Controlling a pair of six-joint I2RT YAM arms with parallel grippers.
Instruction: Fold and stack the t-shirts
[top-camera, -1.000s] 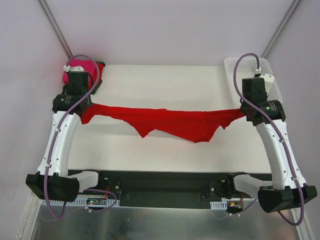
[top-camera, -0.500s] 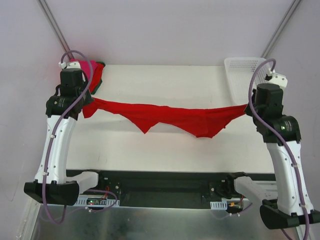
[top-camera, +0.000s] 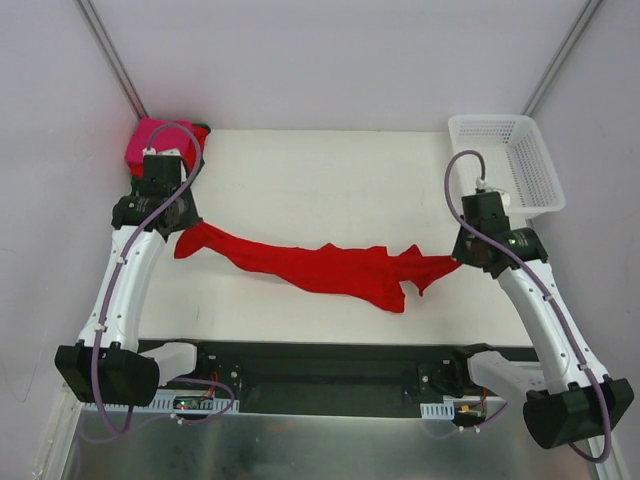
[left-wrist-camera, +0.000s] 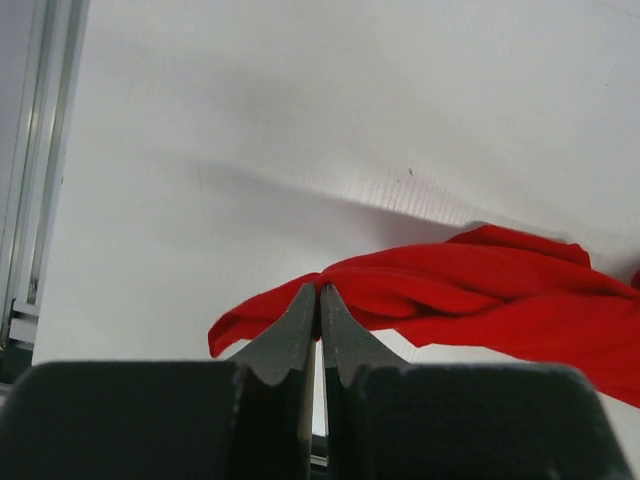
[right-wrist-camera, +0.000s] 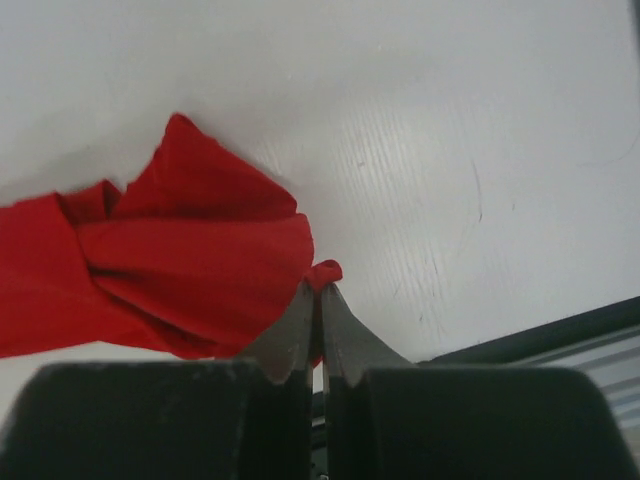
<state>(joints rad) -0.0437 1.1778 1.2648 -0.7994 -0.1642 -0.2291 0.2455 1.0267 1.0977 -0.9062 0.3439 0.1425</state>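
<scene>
A bright red t-shirt (top-camera: 320, 268) lies bunched in a long strip across the white table, from left to right. My left gripper (top-camera: 182, 238) is shut on its left end, as the left wrist view shows (left-wrist-camera: 320, 290); the cloth (left-wrist-camera: 480, 290) trails to the right. My right gripper (top-camera: 458, 262) is shut on its right end, with a small nub of cloth (right-wrist-camera: 322, 272) pinched between the tips and the shirt (right-wrist-camera: 190, 270) bunched to the left. A hot pink shirt (top-camera: 150, 140) lies on a pile with a dark green one (top-camera: 203, 132) at the far left corner.
A white lattice basket (top-camera: 510, 160) stands at the far right corner of the table (top-camera: 320, 180). The black arm mount rail (top-camera: 320, 375) runs along the near edge. Grey walls close in on both sides.
Both grippers have come down and inward with the red shirt. It hung stretched in the air between them before and now sags in a bunched strip on the table.
</scene>
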